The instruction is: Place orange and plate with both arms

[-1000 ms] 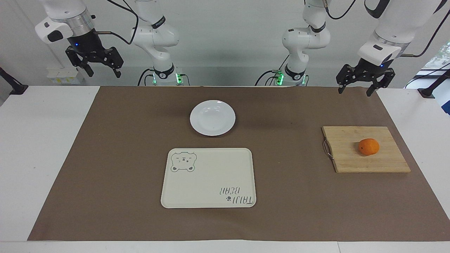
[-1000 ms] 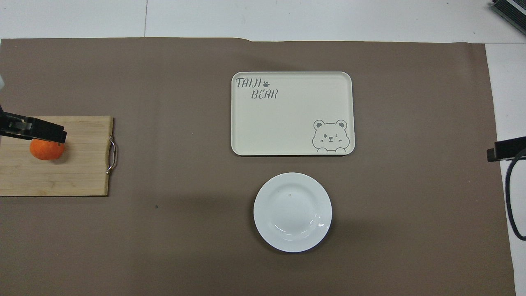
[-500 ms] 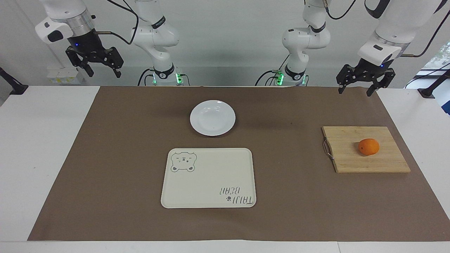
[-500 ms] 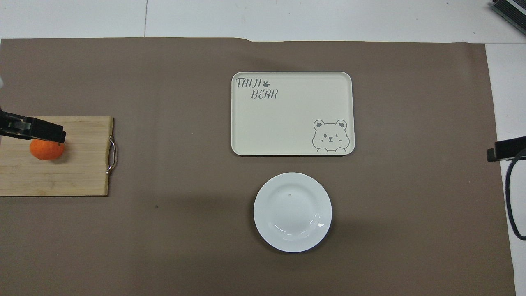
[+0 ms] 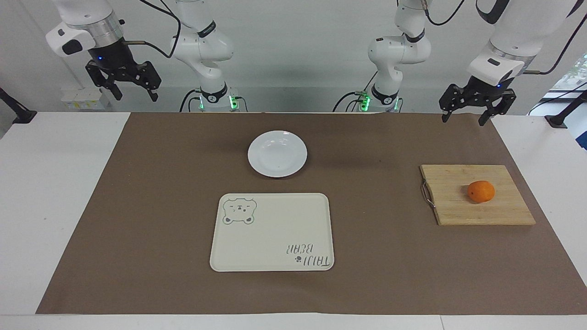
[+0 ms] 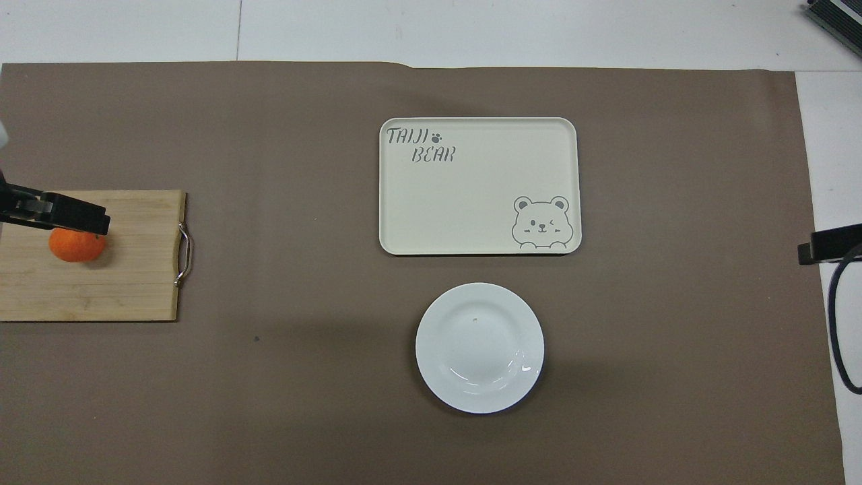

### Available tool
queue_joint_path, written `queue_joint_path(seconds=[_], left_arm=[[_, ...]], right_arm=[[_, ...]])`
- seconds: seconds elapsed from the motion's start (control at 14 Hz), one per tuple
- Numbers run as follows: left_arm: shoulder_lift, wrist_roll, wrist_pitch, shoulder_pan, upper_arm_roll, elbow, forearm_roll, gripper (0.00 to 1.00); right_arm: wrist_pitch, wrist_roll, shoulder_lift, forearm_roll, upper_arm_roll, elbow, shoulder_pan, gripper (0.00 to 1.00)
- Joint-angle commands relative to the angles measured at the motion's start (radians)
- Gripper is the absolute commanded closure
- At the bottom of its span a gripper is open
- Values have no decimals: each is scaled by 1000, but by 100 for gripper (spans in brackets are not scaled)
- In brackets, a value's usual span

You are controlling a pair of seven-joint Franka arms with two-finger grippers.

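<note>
From the facing view, I see almost nothing different from a second ago: the right gripper (image 5: 130, 91) is at the same height and the left gripper (image 5: 464, 114) looks unmoved. Both hang high at the robots' edge of the bench (image 5: 59, 192), each at its own arm's end, jaws spread wide and empty. I judge the task has not really begun, with both arms waiting at rest. The small round bright-orange orange (image 5: 481, 191) sits where it was, on the rectangular bamboo cutting board with a metal handle (image 5: 458, 211), toward the left arm's end. The round glossy white plate (image 5: 277, 153) lies mid-bench on the brown paper mat (image 5: 137, 206), nearer to the robots than the cream rectangular tray printed with a bear (image 5: 272, 232), which holds nothing.

From the overhead view, the layout matches: plate (image 6: 479, 347), tray (image 6: 479, 186), orange (image 6: 76, 246) and board (image 6: 121, 289) all unshifted. One black finger (image 6: 64, 213) of the left gripper covers the orange's top edge here, but that is only height, since the facing view shows it well clear. The frame cuts off the board's outer end and the rest of that gripper. Of the right gripper only a black tip (image 6: 828, 244) and a cable loop show, so its jaws cannot be read from here.
</note>
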Motion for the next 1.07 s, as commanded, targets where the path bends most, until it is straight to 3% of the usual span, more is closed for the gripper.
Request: queue_joint_path(seconds=[0.0,1.0], left_arm=[[-26,16,-2,-4,5,-31,-8,0],[-23,21,76,17,8,-40,-11,0]], right_arm=[[-5,8,-2,-5,7,6,-7,0],[-5,8,-2,-5,8,6,-7,0]])
